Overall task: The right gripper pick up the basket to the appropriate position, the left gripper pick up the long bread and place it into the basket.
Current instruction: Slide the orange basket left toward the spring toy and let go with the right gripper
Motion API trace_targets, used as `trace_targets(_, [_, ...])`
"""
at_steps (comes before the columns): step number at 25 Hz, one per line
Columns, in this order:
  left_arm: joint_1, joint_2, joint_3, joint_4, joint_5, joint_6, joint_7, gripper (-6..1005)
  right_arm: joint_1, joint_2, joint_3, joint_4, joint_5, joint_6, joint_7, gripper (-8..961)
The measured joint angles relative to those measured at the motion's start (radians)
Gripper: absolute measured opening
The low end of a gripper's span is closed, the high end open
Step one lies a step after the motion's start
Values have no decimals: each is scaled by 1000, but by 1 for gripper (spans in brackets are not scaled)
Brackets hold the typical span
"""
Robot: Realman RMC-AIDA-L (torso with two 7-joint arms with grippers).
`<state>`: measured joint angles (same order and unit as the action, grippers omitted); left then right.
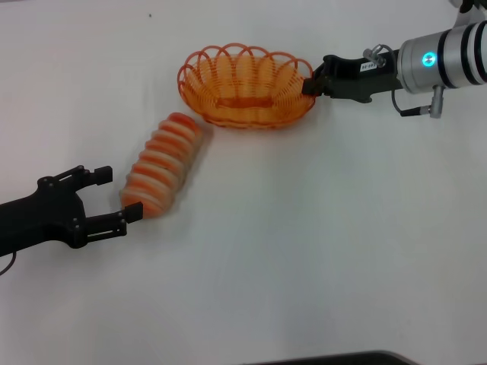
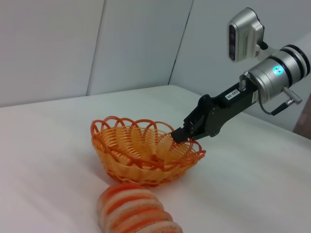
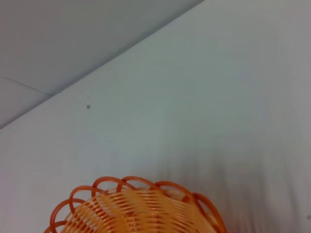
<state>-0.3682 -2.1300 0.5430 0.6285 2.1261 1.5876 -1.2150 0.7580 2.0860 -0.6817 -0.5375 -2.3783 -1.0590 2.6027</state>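
Item in hand: I am holding my left gripper (image 1: 109,199) wide open beside the near end of the cream, orange-striped long bread (image 1: 162,165) lying beside the oval orange wire basket (image 1: 245,85), whose rim my right gripper (image 1: 310,82) is pinching; squarer, deeper bite advisable

White table (image 1: 304,251), basket (image 1: 247,87), long bread (image 1: 162,165)

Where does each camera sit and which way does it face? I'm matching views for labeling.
Head: looks down at the table; both arms show, left gripper open by the long bread, right gripper on the basket rim.
Left wrist: faces across the bread to basket and right gripper.
Right wrist: faces over the basket's rim; no body.
All share the basket.
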Motion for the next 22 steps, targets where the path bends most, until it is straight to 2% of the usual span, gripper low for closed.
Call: trace_targets(22, [-5,3,0,0,0,2,0,907,-1,-2,-4,15,41,-22,-33,230])
